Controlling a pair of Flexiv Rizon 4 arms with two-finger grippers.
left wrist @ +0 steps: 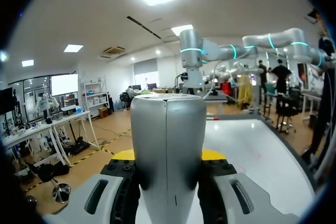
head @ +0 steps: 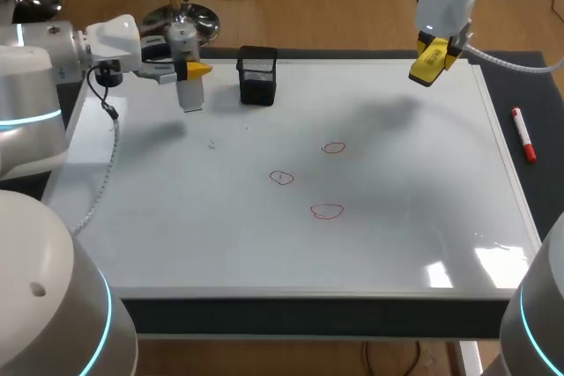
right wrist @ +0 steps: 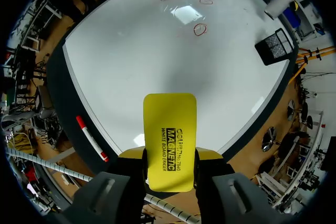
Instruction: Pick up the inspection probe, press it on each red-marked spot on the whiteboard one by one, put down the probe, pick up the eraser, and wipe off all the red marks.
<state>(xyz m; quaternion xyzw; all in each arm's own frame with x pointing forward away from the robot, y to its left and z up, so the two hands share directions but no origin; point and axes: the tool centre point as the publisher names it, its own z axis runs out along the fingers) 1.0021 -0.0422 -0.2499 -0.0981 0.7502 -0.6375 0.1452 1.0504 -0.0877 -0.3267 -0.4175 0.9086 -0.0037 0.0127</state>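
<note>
At the far left of the whiteboard (head: 176,217), the left gripper (left wrist: 168,156) has its jaws clamped on the inspection probe (head: 189,90), one yellow tip on each side of the silver barrel. The probe's long axis stands about upright, crosswise to the fingers, and its lower end hangs above the board without touching it. Just right of it, at the far edge, stands a black mesh holder (head: 257,77); whether anything is in it cannot be made out.

The three red marks lie right of the probe and nearer, around the middle of the board: the far mark (head: 332,148), the middle mark (head: 281,178) and the near mark (head: 326,210). All three are unwiped. Judging by this, the pressing step is the one in hand, and it asks the left arm to carry the probe rightward and toward the near side, then straight down, with the middle mark closest to it.

At the far right, the right gripper (right wrist: 169,156) holds the yellow eraser (head: 430,62) pinched between its fingers, raised over the board's far right corner and well apart from the marks. Off the board's right edge, a red marker (head: 523,134) lies on the dark mat (head: 539,173), its length running near to far
</note>
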